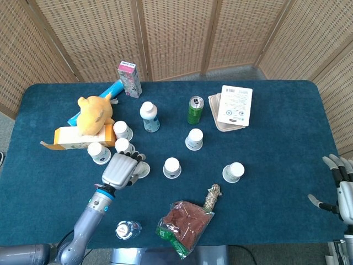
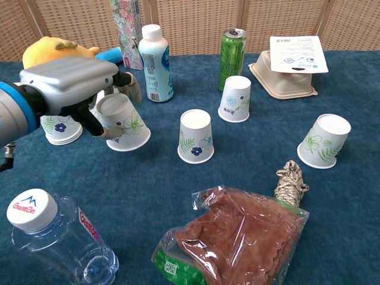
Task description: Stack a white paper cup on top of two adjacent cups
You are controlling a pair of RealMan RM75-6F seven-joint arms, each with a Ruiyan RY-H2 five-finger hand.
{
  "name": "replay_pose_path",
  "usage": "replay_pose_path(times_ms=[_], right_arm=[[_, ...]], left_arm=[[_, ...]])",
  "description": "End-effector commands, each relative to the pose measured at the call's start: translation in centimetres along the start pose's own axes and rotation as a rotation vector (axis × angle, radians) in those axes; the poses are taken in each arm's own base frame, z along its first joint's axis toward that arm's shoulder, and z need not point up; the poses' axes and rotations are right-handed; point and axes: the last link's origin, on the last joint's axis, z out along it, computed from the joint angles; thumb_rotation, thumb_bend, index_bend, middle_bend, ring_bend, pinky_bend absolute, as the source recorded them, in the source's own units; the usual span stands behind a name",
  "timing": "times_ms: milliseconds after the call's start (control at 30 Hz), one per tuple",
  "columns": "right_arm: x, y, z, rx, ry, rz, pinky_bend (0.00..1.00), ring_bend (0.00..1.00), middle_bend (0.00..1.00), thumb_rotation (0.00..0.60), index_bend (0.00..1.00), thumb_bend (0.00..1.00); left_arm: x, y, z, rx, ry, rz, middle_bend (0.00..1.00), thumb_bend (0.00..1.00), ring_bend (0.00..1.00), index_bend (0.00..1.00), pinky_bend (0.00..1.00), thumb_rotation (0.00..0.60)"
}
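Item: white floral-print paper cup [image 2: 123,123], inverted, tilted, grasped by left hand [image 2: 70,89] off the blue cloth table [image 1: 276,110], approx 5 o'clock of the white cup cluster [image 1: 122,132]; light, thin-walled, crushable — hold mid-wall, gentle squeeze; right hand [image 1: 341,190] released, idle.

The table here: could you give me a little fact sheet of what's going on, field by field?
left hand: holds a white paper cup upside down, tilted, above the cloth
right hand: at the table's right edge, fingers apart, holds nothing
cups nearby: a group of upside-down cups beside the yellow plush toy
other loose cups: three, upside down, one at centre
surface: blue cloth table
front clutter: water bottle standing upright, bag of brown stuff
stack: not yet made
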Motion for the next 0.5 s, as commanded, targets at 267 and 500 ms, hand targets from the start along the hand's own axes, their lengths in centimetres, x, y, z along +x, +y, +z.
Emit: replay_pose_path(times_ms=[267, 500], right_arm=[[-0.1, 0.1, 0.0, -0.002, -0.005, 0.000, 0.00, 0.00, 0.00, 0.600, 0.13, 0.06], [0.0, 0.3, 0.1, -0.009, -0.003, 0.006, 0.00, 0.00, 0.00, 0.600, 0.13, 0.07]], left_arm=[[0.0, 1.5, 2.1, 0.013, -0.020, 0.013, 0.42, 0.34, 0.42, 0.30, 0.50, 0.600], [-0.3, 2.4, 3.3, 0.029, -0.039, 0.011, 0.42, 0.34, 0.42, 0.30, 0.50, 0.600]])
